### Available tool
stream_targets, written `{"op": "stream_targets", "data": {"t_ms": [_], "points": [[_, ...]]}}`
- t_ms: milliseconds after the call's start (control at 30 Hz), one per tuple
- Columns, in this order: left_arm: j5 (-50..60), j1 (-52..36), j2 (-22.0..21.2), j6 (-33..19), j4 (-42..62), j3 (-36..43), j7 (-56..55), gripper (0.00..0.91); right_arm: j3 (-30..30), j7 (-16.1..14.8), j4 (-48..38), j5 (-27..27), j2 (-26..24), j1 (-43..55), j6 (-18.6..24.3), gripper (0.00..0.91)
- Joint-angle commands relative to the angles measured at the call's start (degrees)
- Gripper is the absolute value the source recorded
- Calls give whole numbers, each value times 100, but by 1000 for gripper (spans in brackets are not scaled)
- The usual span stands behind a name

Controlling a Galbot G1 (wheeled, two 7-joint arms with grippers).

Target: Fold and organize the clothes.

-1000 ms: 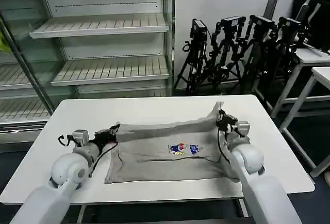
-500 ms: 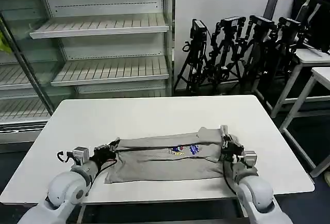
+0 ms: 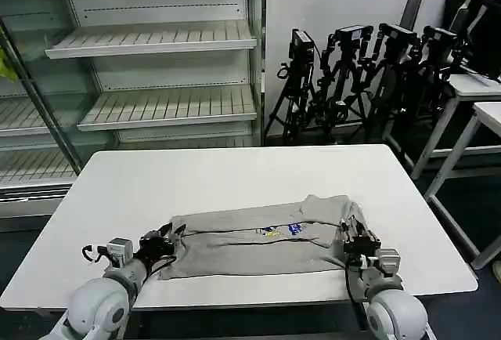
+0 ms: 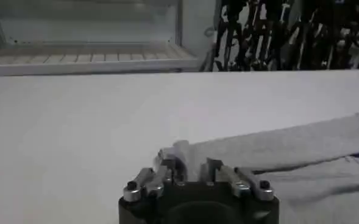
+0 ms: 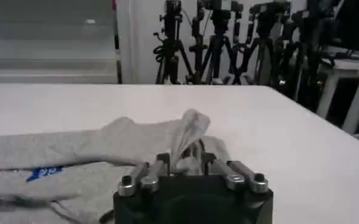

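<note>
A light grey T-shirt (image 3: 262, 238) lay across the near half of the white bench (image 3: 235, 175), mid-fold. One end was pinched by the left gripper (image 3: 162, 244), the other by the right gripper (image 3: 356, 240), both low at the near edge. Next, release of both ends was probably needed.

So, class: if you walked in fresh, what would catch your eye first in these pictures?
A light grey cotton T-shirt with a small multicoloured chest print lies doubled over near the front edge of the white table. The left gripper pinches its left end and the right gripper its right end, both low at the cloth. Behind, black camera tripods crowd the right background.
</note>
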Motion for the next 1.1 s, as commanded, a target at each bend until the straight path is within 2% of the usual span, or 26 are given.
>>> {"op": "stream_targets", "data": {"t_ms": [33, 200, 400, 567, 767, 800, 833, 867, 933, 1100], "points": [[-80, 1003, -609, -342, -946, -614, -572, 907, 551, 13, 1036, -55, 14, -1051, 151, 907], [163, 1039, -1069, -653, -574, -442, -705, 907, 684, -1, 1273, -89, -14, -1400, 208, 907], [31, 747, -1548, -638, -207, -209, -808, 907, 722, 15, 1481, -137, 36, -1581, 201, 907], [-19, 535, -1734, -658, 39, -92, -794, 907, 764, 11, 1552, -189, 95, -1718, 257, 907], [-24, 403, -1763, -697, 321, -76, -812, 907, 818, 13, 1691, -199, 121, -1863, 280, 907], [-31, 404, -1763, -703, 314, -64, -807, 746, 821, 14, 1714, -199, 126, -1875, 278, 907], [-31, 403, -1766, -716, 312, -57, -804, 494, 824, 15, 1720, -201, 129, -1879, 278, 907], [-42, 392, -1777, -755, 312, -42, -800, 121, 826, 17, 1744, -210, 138, -1892, 277, 907], [-82, 363, -1791, -806, 335, -36, -802, 40, 827, 24, 1774, -214, 153, -1913, 274, 907], [-174, 318, -1803, -851, 353, -24, -796, 40, 837, 32, 1845, -216, 187, -1968, 271, 907]]}}
